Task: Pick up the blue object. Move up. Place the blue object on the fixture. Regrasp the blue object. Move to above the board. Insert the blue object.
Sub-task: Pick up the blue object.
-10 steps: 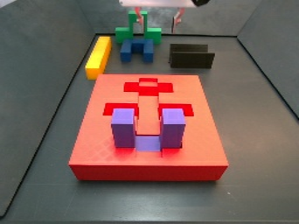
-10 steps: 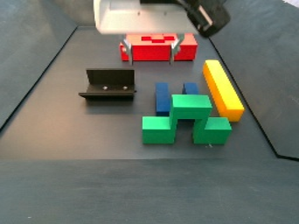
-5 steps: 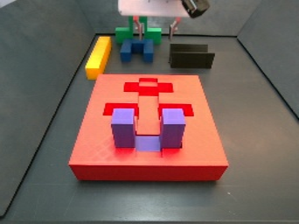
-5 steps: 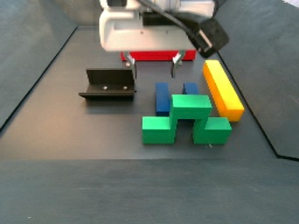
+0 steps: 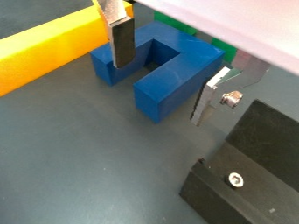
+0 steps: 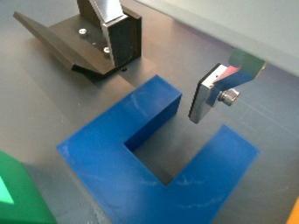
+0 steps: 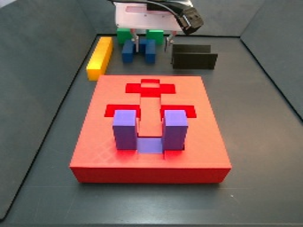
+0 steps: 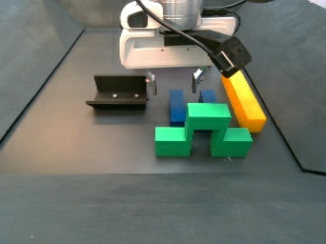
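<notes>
1. I see the hand [image 8: 176, 78] low over the blue object [image 8: 192, 102], its fingers [image 5: 118, 39] spread wide on either side of one arm of the block and pinching nothing.
2. The blue object [image 6: 158, 157] lies flat on the tabletop [image 8: 76, 152], between the yellow bar [image 8: 243, 95] and the fixture [image 8: 117, 92]. The green block [image 8: 201, 129] hides its near end in a side view.
3. In a side view, the hand [image 7: 144, 37] hangs above the blue object; I can't make out contact.
4. The board [image 7: 149, 133] sits well apart, with a purple block [image 7: 151, 129] in it.
</notes>
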Robot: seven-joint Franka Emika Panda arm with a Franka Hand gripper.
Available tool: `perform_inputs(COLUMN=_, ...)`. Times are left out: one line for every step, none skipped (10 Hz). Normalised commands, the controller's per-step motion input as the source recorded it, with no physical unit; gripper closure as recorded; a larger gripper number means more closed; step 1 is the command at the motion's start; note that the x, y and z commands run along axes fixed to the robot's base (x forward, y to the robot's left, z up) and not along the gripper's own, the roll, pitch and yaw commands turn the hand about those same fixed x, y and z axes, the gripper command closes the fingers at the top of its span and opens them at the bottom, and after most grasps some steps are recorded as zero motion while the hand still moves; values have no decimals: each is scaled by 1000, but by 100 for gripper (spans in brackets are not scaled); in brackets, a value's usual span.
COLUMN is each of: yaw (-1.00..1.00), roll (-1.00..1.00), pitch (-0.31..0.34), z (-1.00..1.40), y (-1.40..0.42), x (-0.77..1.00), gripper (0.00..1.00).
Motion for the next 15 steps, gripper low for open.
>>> perform_inputs(yaw=0, roll=0, pitch=0, z=-160, y=120, x=-60, gripper=0)
perform_inputs(yaw=0, roll=0, pitch=0, z=-183, y=111, x=-66, gripper=0)
perform_inputs(yaw=0, roll=0, pitch=-9, z=-240, y=9, x=-29, gripper=0)
perform_inputs(yaw=0, roll=0, pitch=-20, z=-263, y=0, x=0, gripper=0)
perform_inputs(yaw=0, roll=0, pitch=-24, z=-249, y=0, x=0, gripper=0)
perform_inputs(yaw=0, roll=0, pitch=-19, z=-223, y=0, x=0, gripper=0)
perform_inputs(yaw=0, roll=0, pitch=0, z=-86, y=0, x=-20, gripper=0)
perform_inputs(yaw=0, roll=31, pitch=0, z=-51, y=-71, x=0, gripper=0)
perform_inputs(yaw=0, roll=116, pitch=0, z=0, y=-120, x=0, gripper=0)
perform_inputs(yaw=0, roll=-17, pitch=0, z=0, y=0, x=0, gripper=0)
perform_inputs(yaw=0, roll=0, pitch=0, z=-51, y=89, x=0, gripper=0)
perform_inputs(yaw=0, roll=4, pitch=0, z=0, y=0, x=0, gripper=0)
perform_inputs(yaw=0, roll=13, pitch=0, z=0, y=0, x=0, gripper=0)
perform_inputs(yaw=0, roll=0, pitch=0, z=0, y=0, x=0, gripper=0)
perform_inputs(yaw=0, roll=0, pitch=0, z=0, y=0, x=0, gripper=100)
